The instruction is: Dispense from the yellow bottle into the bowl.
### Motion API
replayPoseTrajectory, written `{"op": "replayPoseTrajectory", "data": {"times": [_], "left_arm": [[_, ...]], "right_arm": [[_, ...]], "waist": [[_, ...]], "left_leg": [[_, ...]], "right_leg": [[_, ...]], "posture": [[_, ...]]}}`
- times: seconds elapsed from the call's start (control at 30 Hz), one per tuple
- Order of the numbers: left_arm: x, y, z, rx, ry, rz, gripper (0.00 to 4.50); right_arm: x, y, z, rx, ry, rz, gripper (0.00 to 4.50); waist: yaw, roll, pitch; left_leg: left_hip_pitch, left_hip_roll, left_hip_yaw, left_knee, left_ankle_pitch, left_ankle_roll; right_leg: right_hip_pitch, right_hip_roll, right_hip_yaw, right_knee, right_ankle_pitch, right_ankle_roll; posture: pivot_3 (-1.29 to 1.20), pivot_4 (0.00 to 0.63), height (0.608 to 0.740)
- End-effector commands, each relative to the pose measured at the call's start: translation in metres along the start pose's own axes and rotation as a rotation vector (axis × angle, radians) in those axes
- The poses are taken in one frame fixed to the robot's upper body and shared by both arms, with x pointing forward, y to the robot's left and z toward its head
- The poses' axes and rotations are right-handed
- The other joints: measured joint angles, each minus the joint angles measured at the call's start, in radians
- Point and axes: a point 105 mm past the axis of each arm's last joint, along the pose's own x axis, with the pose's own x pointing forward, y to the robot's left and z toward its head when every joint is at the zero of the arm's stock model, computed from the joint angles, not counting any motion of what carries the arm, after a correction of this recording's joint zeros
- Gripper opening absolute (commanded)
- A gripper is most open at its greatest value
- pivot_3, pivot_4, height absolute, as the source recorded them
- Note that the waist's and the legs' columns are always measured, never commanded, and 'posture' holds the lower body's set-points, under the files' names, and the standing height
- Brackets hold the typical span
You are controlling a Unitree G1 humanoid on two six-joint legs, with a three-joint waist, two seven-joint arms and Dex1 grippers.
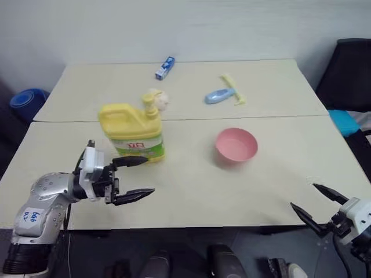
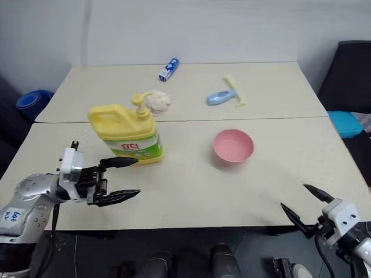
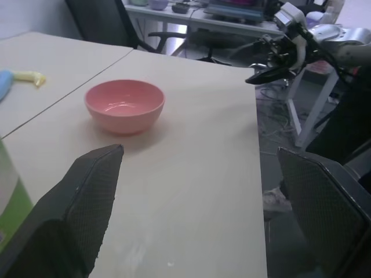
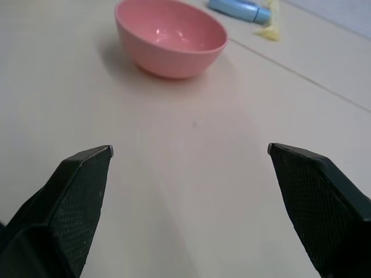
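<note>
So you are sitting with both grippers spread wide and holding nothing. Your left gripper is hovering just in front of the yellow bottle, one finger reaching up near the label's lower edge, while your right gripper is hanging at the table's near right corner, well apart from everything. The bottle is standing upright left of centre, its pump top rising at the right end of its shoulder beside the handle. The bowl is sitting to its right, with a clear stretch of table between them.

That gap is what you are gambling on. If you are pressing the pump where the bottle stands, the liquid is likely landing on the table, so one of the two probably needs bringing closer. The jug is squat and wide, so a sideways nudge from the open left fingers is likelier to slide it than seat a grip. The light bowl may skate away if the right gripper is clipping its rim. A small blue bottle and a yellow stick-like item are lying behind the bowl; you are clear of those.
</note>
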Motion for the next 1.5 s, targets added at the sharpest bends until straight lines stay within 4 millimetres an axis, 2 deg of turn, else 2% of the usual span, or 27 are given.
{"op": "replayPoseTrajectory", "data": {"times": [0.03, 0.17, 0.3, 0.47, 0.57, 0.67, 0.7, 0.9, 1.03, 1.1, 1.2, 1.3, 1.37, 1.43, 1.5], "left_arm": [[0.003, 0.005, 0.011, 0.023, -0.046, 0.010, 4.49], [0.008, 0.008, 0.011, 0.014, -0.059, 0.019, 4.49], [0.009, 0.007, 0.010, 0.007, -0.053, 0.018, 4.49], [0.009, 0.005, 0.007, -0.009, -0.053, 0.032, 4.49], [0.009, 0.003, 0.005, -0.011, -0.051, 0.034, 4.49], [0.011, 0.002, 0.005, -0.010, -0.054, 0.041, 4.50], [0.011, 0.002, 0.005, -0.009, -0.056, 0.043, 4.50], [0.011, 0.001, 0.005, -0.007, -0.050, 0.049, 4.50], [0.009, 0.001, 0.008, 0.001, -0.036, 0.053, 4.50], [0.005, 0.001, 0.015, 0.000, -0.039, 0.049, 4.50], [0.001, -0.004, 0.034, -0.030, -0.069, 0.012, 4.50], [-0.005, -0.004, 0.073, -0.070, -0.165, -0.010, 3.96], [-0.008, 0.002, 0.099, -0.070, -0.238, 0.001, 3.38], [-0.008, 0.021, 0.125, -0.018, -0.316, 0.070, 2.74], [-0.002, 0.040, 0.141, 0.037, -0.346, 0.141, 2.15]], "right_arm": [[0.040, 0.005, 0.027, 0.012, -0.045, 0.114, 4.50], [0.087, 0.020, 0.033, 0.056, 0.001, 0.216, 4.50], [0.121, 0.033, 0.032, 0.072, 0.040, 0.252, 4.50], [0.151, 0.044, 0.023, 0.030, 0.091, 0.270, 4.50], [0.162, 0.045, 0.019, 0.029, 0.104, 0.268, 4.50], [0.174, 0.050, 0.017, 0.011, 0.108, 0.290, 3.92], [0.176, 0.051, 0.015, 0.000, 0.115, 0.298, 3.60], [0.182, 0.051, 0.009, -0.025, 0.138, 0.315, 1.52], [0.184, 0.047, 0.009, -0.049, 0.141, 0.311, 0.03], [0.183, 0.045, 0.018, -0.084, 0.119, 0.329, 0.03], [0.181, 0.046, 0.042, -0.136, 0.067, 0.382, 0.03], [0.177, 0.054, 0.086, -0.241, -0.003, 0.495, 0.00], [0.175, 0.061, 0.115, -0.291, -0.030, 0.560, 0.00], [0.177, 0.066, 0.139, -0.318, -0.043, 0.598, 0.00], [0.181, 0.071, 0.153, -0.337, -0.025, 0.640, 0.00]], "waist": [[0.000, 0.000, 0.000], [0.009, 0.000, 0.000], [0.024, 0.000, 0.000], [0.031, 0.000, 0.000], [0.030, 0.000, 0.000], [0.029, 0.000, 0.000], [0.029, 0.000, 0.000], [0.028, 0.000, 0.000], [0.026, 0.000, 0.000], [0.024, 0.000, 0.000], [0.019, 0.000, 0.001], [0.018, 0.000, 0.002], [0.011, 0.000, 0.003], [0.008, 0.000, 0.003], [0.007, 0.000, 0.003]], "left_leg": [[0.000, 0.000, 0.000, 0.000, 0.000, 0.000], [-0.001, 0.000, -0.002, 0.000, 0.000, -0.001], [-0.004, -0.002, -0.005, 0.002, 0.000, 0.000], [-0.007, -0.003, -0.006, 0.005, 0.000, 0.000], [-0.007, -0.003, -0.006, 0.006, 0.000, 0.000], [-0.007, -0.003, -0.006, 0.006, 0.000, 0.000], [-0.007, -0.003, -0.006, 0.006, 0.000, 0.000], [-0.009, -0.003, -0.006, 0.006, 0.000, 0.000], [-0.019, -0.003, -0.006, 0.011, 0.000, -0.001], [-0.018, -0.003, -0.006, 0.011, 0.000, -0.001], [-0.019, -0.003, -0.006, 0.011, 0.000, -0.001], [-0.021, -0.003, -0.006, 0.011, 0.000, -0.001], [-0.022, -0.003, -0.007, 0.012, 0.000, -0.001], [-0.021, -0.003, -0.008, 0.012, 0.000, -0.001], [-0.021, -0.003, -0.009, 0.012, 0.000, -0.002]], "right_leg": [[0.000, 0.000, 0.000, 0.000, 0.000, 0.000], [0.000, 0.000, -0.002, -0.002, 0.000, 0.000], [-0.001, -0.002, -0.004, -0.003, 0.000, 0.000], [-0.001, -0.003, -0.005, -0.003, 0.000, 0.000], [-0.001, -0.003, -0.005, -0.003, 0.000, 0.000], [-0.002, -0.003, -0.005, -0.002, 0.000, 0.000], [-0.002, -0.003, -0.005, -0.002, 0.000, 0.000], [-0.004, -0.003, -0.005, -0.001, 0.000, 0.000], [-0.014, -0.003, -0.005, 0.002, 0.000, 0.000], [-0.014, -0.003, -0.005, 0.002, 0.000, 0.000], [-0.015, -0.003, -0.005, 0.003, 0.000, 0.000], [-0.016, -0.003, -0.005, 0.002, 0.000, 0.000], [-0.017, -0.003, -0.005, 0.003, 0.000, 0.000], [-0.016, -0.003, -0.005, 0.003, 0.000, 0.000], [-0.015, -0.003, -0.007, 0.003, 0.000, 0.000]], "posture": [[0.00, 0.150, 0.740], [0.00, 0.150, 0.740], [0.00, 0.150, 0.740], [0.00, 0.150, 0.740], [0.00, 0.150, 0.740], [0.00, 0.150, 0.740], [0.00, 0.150, 0.740], [0.00, 0.150, 0.740], [0.00, 0.150, 0.740], [0.00, 0.150, 0.740], [0.00, 0.150, 0.740], [0.00, 0.150, 0.740], [0.00, 0.150, 0.740], [0.00, 0.150, 0.740], [0.00, 0.150, 0.740]]}}
